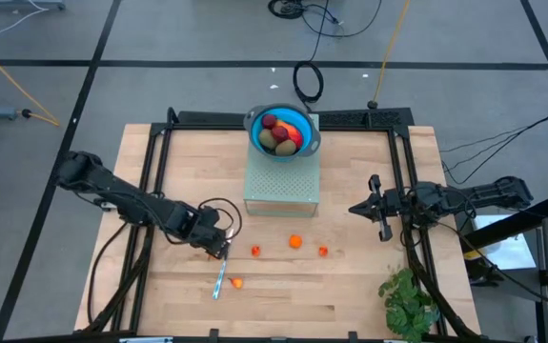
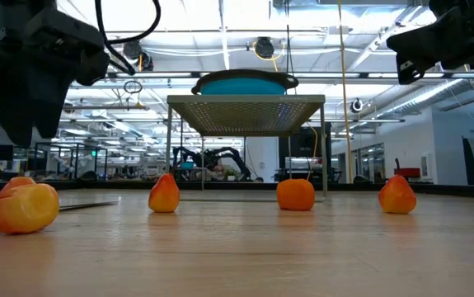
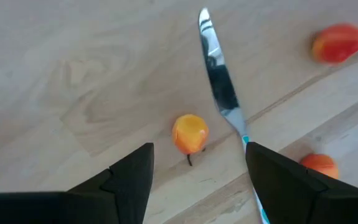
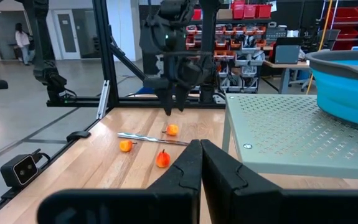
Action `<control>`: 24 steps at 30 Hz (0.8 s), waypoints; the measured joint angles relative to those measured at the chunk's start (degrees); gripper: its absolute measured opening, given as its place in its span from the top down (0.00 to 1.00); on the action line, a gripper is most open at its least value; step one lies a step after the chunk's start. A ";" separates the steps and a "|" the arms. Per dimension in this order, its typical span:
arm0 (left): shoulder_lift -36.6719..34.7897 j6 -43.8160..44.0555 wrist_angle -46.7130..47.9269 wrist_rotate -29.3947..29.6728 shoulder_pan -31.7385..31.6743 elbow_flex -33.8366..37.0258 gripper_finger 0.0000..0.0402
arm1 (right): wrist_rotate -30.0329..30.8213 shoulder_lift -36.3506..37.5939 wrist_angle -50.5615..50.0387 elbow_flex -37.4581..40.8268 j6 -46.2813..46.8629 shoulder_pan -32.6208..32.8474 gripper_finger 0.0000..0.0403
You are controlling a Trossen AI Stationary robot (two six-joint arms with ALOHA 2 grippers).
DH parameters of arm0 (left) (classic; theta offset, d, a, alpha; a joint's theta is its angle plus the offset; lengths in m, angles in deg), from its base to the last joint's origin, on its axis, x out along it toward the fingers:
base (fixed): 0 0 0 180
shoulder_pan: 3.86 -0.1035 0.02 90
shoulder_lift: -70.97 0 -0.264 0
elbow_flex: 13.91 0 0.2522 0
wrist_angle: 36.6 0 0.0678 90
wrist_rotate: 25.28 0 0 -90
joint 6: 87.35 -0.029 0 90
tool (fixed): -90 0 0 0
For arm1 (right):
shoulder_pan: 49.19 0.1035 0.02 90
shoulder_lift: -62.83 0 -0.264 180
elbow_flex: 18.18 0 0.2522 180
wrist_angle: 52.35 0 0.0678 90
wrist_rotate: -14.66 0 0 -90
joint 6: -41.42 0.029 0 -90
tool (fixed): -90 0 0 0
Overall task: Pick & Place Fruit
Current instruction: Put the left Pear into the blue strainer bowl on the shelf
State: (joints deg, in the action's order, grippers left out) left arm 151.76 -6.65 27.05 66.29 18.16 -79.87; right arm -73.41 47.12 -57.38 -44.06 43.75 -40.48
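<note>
Sitting already in the blue bowl (image 1: 283, 131) are several fruits; five small orange fruits (image 1: 295, 241) are lying on the counter (image 1: 369, 276) before it. The left gripper (image 1: 220, 250) is hovering open above them; the right gripper (image 1: 376, 208), beside the bowl, is closed and empty.

Five small orange fruit pieces (image 1: 295, 241) on the table; one knife (image 1: 220, 275); one blue bowl (image 1: 304, 122); one plant (image 1: 409, 301).

Silver knife (image 1: 220, 277) flat at seven o'clock on bench (image 1: 350, 286); leafy plant (image 1: 409, 300) at five; perforated stand (image 1: 282, 186) centre-twelve.
</note>
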 joint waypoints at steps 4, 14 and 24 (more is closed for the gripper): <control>2.83 0.02 -0.23 -2.11 0.24 0.00 0.36 | 0.00 0.00 0.02 0.02 0.01 0.00 1.00; 8.15 0.03 -0.33 -3.79 0.26 0.00 0.36 | 0.00 0.00 0.02 0.00 0.00 0.00 1.00; 12.46 -2.19 -0.72 -4.39 0.26 0.00 0.36 | 0.00 0.00 0.02 0.00 0.02 0.00 1.00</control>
State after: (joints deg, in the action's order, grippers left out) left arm 164.22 -8.84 26.33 61.90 18.42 -79.87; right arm -73.41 47.12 -57.36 -44.06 43.77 -40.48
